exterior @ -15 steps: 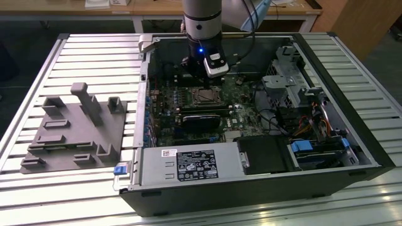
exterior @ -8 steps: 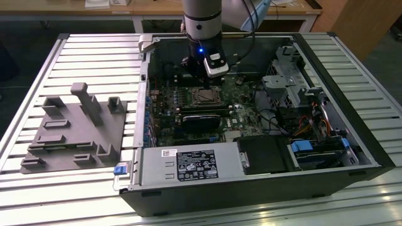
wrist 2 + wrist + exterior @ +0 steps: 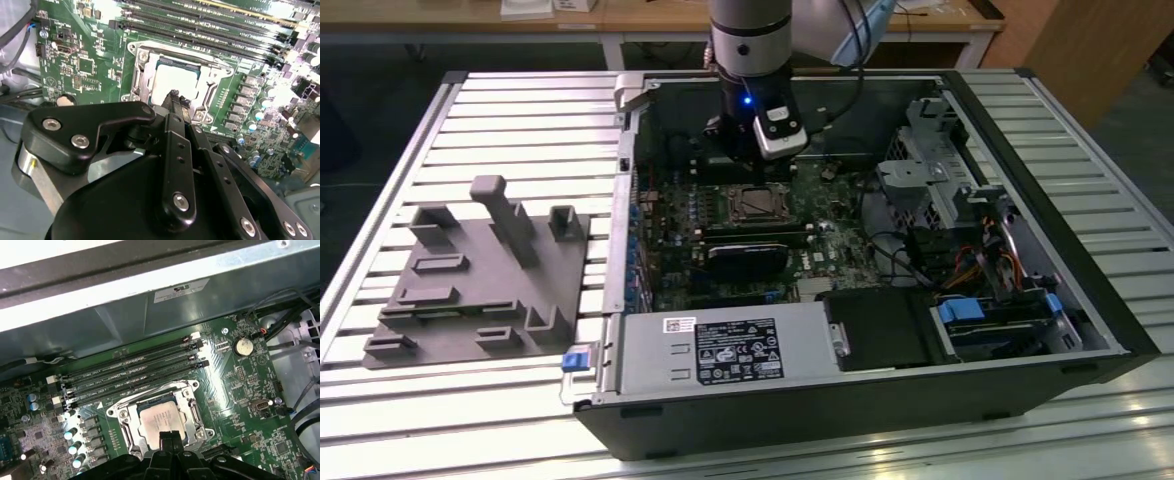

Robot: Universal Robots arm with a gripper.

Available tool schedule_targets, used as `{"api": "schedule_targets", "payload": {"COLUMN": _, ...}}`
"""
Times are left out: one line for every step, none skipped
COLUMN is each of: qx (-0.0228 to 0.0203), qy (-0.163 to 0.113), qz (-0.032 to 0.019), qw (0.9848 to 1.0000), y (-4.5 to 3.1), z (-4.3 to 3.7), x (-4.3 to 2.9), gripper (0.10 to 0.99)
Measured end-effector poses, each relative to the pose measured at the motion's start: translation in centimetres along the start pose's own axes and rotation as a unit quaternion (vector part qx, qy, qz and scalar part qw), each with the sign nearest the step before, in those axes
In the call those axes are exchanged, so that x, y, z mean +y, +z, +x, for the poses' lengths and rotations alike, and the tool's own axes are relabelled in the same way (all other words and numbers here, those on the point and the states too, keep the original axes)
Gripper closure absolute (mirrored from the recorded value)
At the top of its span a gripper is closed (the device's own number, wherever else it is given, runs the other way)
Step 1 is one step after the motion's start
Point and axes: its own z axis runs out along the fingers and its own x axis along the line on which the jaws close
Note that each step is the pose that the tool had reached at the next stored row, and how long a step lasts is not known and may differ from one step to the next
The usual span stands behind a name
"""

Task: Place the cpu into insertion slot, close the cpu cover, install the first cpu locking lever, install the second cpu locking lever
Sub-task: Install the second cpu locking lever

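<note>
Inside the open computer case (image 3: 881,400), which lay on its side on a slatted metal counter (image 3: 520,110), the arm reached down over the green circuit board (image 3: 841,245). The jaws (image 3: 176,102) hung just above the near edge of the socket, and their two dark fingertips (image 3: 167,437) were pressed together with nothing between them, so they were closed and empty.

The chip (image 3: 161,420) already sat in the socket (image 3: 141,80), its pale grey metal top flat and square within the opening. The thin silvery cover frame (image 3: 187,402) lay down around the chip, the chip's top showing through its square window in both wrist views. Whether the locking levers at the sides of the frame were latched could not be told.

Beside the socket, on the side away from the jaws, ran four long narrow black memory slots (image 3: 132,370), parallel to one another. A round silver coin battery (image 3: 243,346) sat on the board near the ends of the slots. A row of small cylindrical capacitors (image 3: 247,100) stood close along one side of the socket.

In the exterior view the socket appeared as a small square (image 3: 757,203) directly below the arm's wrist. A grey moulded tray (image 3: 474,290) with upright posts lay on the counter to the exterior view's left of the case, well apart from the jaws.
</note>
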Motion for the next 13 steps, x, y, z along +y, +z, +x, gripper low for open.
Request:
{"api": "schedule_targets", "payload": {"qx": 0.0001, "qy": 0.000, "qz": 0.0001, "qw": 1.0000, "y": -0.02, "z": -0.01, "x": -0.03, "gripper": 0.980}}
{"api": "schedule_targets", "payload": {"qx": 0.0001, "qy": 0.000, "qz": 0.0003, "qw": 1.0000, "y": -0.03, "z": -0.03, "x": -0.09, "gripper": 0.980}}
{"api": "schedule_targets", "payload": {"qx": 0.0001, "qy": 0.000, "qz": 0.0003, "qw": 1.0000, "y": -0.03, "z": -0.07, "x": -0.19, "gripper": 0.980}}
{"api": "schedule_targets", "payload": {"qx": 0.0001, "qy": 0.000, "qz": 0.0002, "qw": 1.0000, "y": -0.03, "z": -0.11, "x": -0.34, "gripper": 0.980}}
{"api": "schedule_targets", "payload": {"qx": 0.0000, "qy": 0.000, "qz": 0.0001, "qw": 1.0000, "y": -0.03, "z": -0.17, "x": -0.51, "gripper": 0.980}}
{"api": "schedule_targets", "payload": {"qx": 0.0000, "qy": 0.000, "qz": 0.0001, "qw": 1.0000, "y": -0.04, "z": -0.24, "x": -0.71, "gripper": 0.980}}
{"api": "schedule_targets", "payload": {"qx": 0.0001, "qy": 0.000, "qz": 0.0002, "qw": 1.0000, "y": -0.05, "z": -0.31, "x": -0.91, "gripper": 0.980}}
{"api": "schedule_targets", "payload": {"qx": 0.0001, "qy": 0.000, "qz": 0.0002, "qw": 1.0000, "y": -0.05, "z": -0.39, "x": -1.13, "gripper": 0.980}}
{"api": "schedule_targets", "payload": {"qx": 0.0000, "qy": 0.000, "qz": 0.0002, "qw": 1.0000, "y": -0.06, "z": -0.46, "x": -1.35, "gripper": 0.980}}
{"api": "schedule_targets", "payload": {"qx": 0.0000, "qy": 0.000, "qz": 0.0001, "qw": 1.0000, "y": -0.06, "z": -0.54, "x": -1.58, "gripper": 0.980}}
{"api": "schedule_targets", "payload": {"qx": 0.0000, "qy": 0.000, "qz": 0.0001, "qw": 1.0000, "y": -0.06, "z": -0.62, "x": -1.82, "gripper": 0.980}}
{"api": "schedule_targets", "payload": {"qx": 0.0000, "qy": 0.000, "qz": 0.0002, "qw": 1.0000, "y": -0.07, "z": -0.69, "x": -2.04, "gripper": 0.980}}
{"api": "schedule_targets", "payload": {"qx": 0.0001, "qy": 0.000, "qz": 0.0002, "qw": 1.0000, "y": -0.07, "z": -0.77, "x": -2.25, "gripper": 0.980}}
